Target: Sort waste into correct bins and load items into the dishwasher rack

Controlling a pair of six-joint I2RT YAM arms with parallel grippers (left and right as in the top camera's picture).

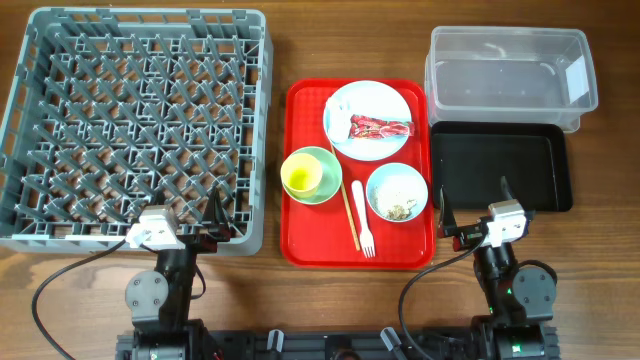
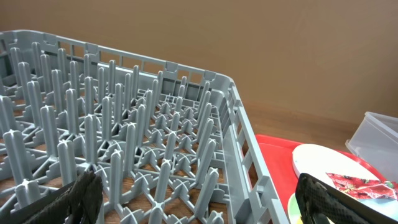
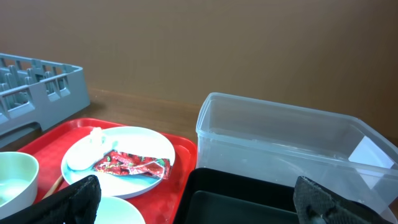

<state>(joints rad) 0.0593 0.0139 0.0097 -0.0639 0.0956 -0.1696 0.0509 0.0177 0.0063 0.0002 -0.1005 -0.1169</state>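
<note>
Left gripper (image 2: pixel 199 183) and right gripper (image 3: pixel 198 185) hover, jaws wide apart, holding nothing. Nothing looks done yet: wrapper (image 1: pixel 380 127), paper (image 1: pixel 338 118), crumbs (image 1: pixel 400 208) and dishes (image 1: pixel 385 100) all sit on the red tray (image 1: pixel 300 230), while rack (image 1: pixel 150 14), tub (image 1: pixel 505 35) and black tray (image 1: pixel 500 170) hold nothing.

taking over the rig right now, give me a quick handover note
Both open and empty: left gripper at the rack's near right corner, right gripper by the black tray.
Everything sits on the red tray: wrapper and paper scrap on the plate, cup in the green bowl, crumbs in the blue bowl, fork and chopstick loose between the bowls.
Done: nothing. Rack, tub and black tray hold none of it.
Left: waste into bins, dishes and utensils into rack.
</note>
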